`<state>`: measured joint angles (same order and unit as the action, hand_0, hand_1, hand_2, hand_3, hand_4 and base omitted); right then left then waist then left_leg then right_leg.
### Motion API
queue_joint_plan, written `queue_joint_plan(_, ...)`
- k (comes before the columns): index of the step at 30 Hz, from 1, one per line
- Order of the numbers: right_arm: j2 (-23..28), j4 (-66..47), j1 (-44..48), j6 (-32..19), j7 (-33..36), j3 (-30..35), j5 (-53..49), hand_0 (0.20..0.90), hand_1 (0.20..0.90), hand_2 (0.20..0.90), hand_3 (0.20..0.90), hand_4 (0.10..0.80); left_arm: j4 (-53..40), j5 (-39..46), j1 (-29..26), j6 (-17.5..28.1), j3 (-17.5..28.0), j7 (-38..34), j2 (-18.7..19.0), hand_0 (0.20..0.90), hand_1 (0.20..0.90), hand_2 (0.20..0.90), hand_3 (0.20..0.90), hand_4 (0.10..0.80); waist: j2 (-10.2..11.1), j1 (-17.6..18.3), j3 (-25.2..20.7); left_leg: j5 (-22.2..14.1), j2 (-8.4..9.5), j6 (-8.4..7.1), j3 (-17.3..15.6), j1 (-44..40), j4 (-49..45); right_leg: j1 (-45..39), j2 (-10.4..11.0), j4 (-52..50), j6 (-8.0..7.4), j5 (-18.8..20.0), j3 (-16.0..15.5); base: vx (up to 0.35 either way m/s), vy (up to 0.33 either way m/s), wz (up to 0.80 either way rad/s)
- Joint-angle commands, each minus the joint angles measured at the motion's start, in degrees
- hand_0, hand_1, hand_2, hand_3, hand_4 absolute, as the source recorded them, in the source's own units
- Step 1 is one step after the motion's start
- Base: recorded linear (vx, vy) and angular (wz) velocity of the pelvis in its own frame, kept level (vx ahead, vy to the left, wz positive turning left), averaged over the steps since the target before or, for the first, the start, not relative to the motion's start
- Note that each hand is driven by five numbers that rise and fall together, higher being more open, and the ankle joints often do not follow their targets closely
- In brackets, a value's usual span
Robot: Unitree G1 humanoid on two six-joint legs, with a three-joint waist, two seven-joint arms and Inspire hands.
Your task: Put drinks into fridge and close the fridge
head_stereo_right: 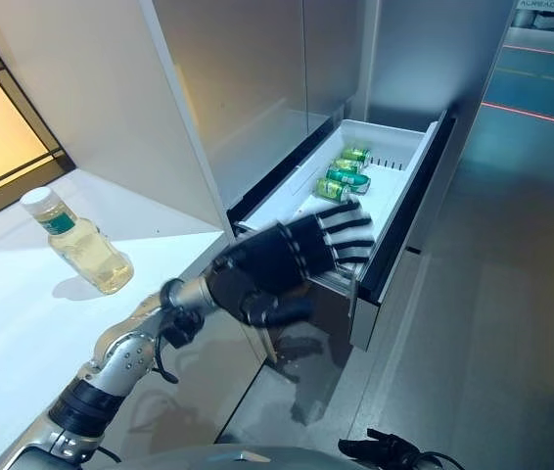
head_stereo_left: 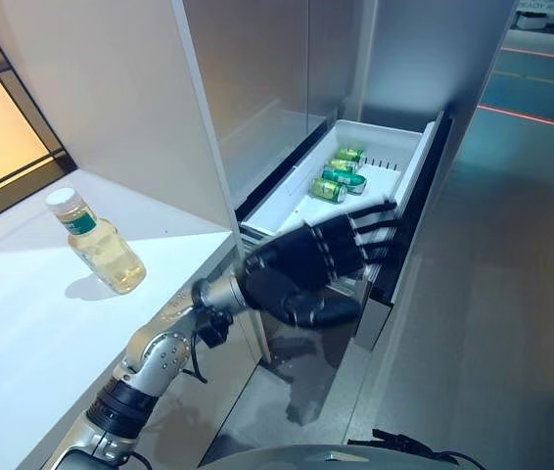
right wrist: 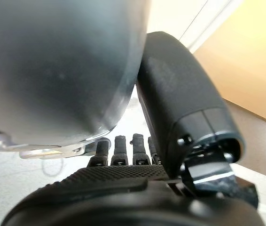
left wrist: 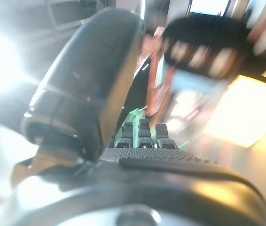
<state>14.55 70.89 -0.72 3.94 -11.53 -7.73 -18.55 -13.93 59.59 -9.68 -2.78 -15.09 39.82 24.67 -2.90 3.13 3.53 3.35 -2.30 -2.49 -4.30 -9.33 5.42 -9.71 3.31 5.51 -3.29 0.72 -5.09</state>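
Observation:
A white fridge drawer [head_stereo_left: 380, 138] stands pulled open with green cans [head_stereo_left: 342, 173] lying in its middle. They also show in the right eye view [head_stereo_right: 342, 174]. A clear bottle of pale yellow drink [head_stereo_left: 102, 245] with a white cap stands on the white counter [head_stereo_left: 23, 333] at the left. My left hand [head_stereo_left: 306, 264] is open and empty, fingers straight, over the drawer's near corner, short of the cans. In the left wrist view the hand [left wrist: 170, 174] has its thumb standing out and holds nothing. My right hand [right wrist: 123, 186] is open and empty, away from the drawer.
The tall grey fridge front [head_stereo_left: 257, 88] rises above the drawer. The drawer's dark front panel [head_stereo_left: 426, 191] juts out to the right over the grey floor [head_stereo_left: 492, 294]. A white wall panel [head_stereo_left: 101, 98] stands behind the counter.

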Motion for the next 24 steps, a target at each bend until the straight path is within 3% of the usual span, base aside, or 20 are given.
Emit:
queue_joint_plan(1,-2.0,4.1,-0.2,-1.8,0.1,-1.9,0.7,0.900,0.900,0.900,0.900,0.800,-5.4,-1.7,-6.7,20.7,8.1,-7.9,-1.2,0.900,0.900,0.900,0.900,0.800,0.3,-2.4,0.4,-8.5,4.87,5.05,0.1,-1.6,-0.4,1.3,-3.0,-4.8,0.23,-5.2,-4.1,0.010,-0.032,0.04)
queue_joint_plan(2,-2.3,4.4,-0.6,-2.3,0.2,-2.0,0.8,0.900,0.900,0.900,0.900,0.800,-6.5,-5.8,-6.7,26.4,9.7,-11.2,-0.7,0.900,0.900,0.900,0.900,0.800,0.5,-2.7,0.2,-8.5,4.85,5.04,0.3,-1.5,-0.4,1.2,-3.0,-4.8,0.35,-5.4,-4.4,0.006,-0.034,0.04)
queue_joint_plan(4,-2.7,5.0,-0.7,-2.9,0.4,-2.4,0.4,0.900,0.900,0.900,0.900,0.800,-8.2,-11.5,-7.0,32.6,11.8,-16.8,0.0,0.900,0.900,0.900,0.900,0.800,0.9,-3.4,0.0,-8.5,4.79,5.00,0.7,-1.4,-0.4,1.1,-3.1,-4.9,0.57,-5.7,-4.9,0.003,-0.037,0.05)
queue_joint_plan(8,-3.2,5.6,-0.4,-3.1,0.3,-3.0,0.3,0.900,0.900,0.900,0.900,0.800,-10.1,-18.9,-7.3,39.6,14.4,-24.9,0.1,0.900,0.900,0.900,0.900,0.800,1.4,-4.4,-0.2,-8.3,4.69,4.78,1.5,-1.2,-0.4,0.9,-3.2,-5.3,0.97,-6.4,-6.0,0.006,-0.037,0.24)
queue_joint_plan(12,-3.6,6.1,0.7,-2.8,0.2,-3.9,0.5,0.900,0.900,0.900,0.900,0.800,-11.3,-28.2,-7.7,42.6,15.6,-33.5,-0.4,0.900,0.900,0.900,0.900,0.800,1.8,-6.0,-0.1,-7.9,4.30,4.23,2.3,-0.7,-0.4,0.8,-3.2,-6.3,1.55,-7.5,-8.1,0.006,-0.049,0.24)
queue_joint_plan(15,-3.7,6.1,1.3,-2.5,0.3,-4.5,0.7,0.900,0.900,0.900,0.900,0.800,-11.6,-32.3,-7.9,41.7,15.7,-37.5,-0.5,0.900,0.900,0.900,0.900,0.800,1.9,-6.7,0.1,-7.6,4.07,3.94,2.7,-0.6,-0.4,0.8,-3.3,-7.2,1.86,-8.2,-9.1,0.009,-0.040,0.33)
queue_joint_plan(18,-3.9,5.4,2.2,-1.7,0.5,-5.4,0.6,0.900,0.900,0.900,0.900,0.800,-11.2,-36.4,-8.0,37.5,15.7,-42.8,-0.4,0.900,0.900,0.900,0.900,0.800,2.1,-8.2,0.6,-6.9,3.60,3.20,3.6,0.2,-0.6,0.7,-3.2,-8.4,2.45,-9.3,-11.2,0.009,-0.058,0.31)
queue_joint_plan(24,-3.5,3.9,3.2,-0.2,0.6,-6.1,0.0,0.900,0.900,0.900,0.900,0.800,-9.4,-37.6,-6.1,32.3,16.0,-45.7,0.1,0.900,0.900,0.900,0.900,0.800,2.3,-10.5,1.5,-5.5,3.04,1.77,4.9,1.7,-1.2,0.5,-3.1,-9.3,3.17,-10.3,-14.3,0.002,-0.041,0.29)
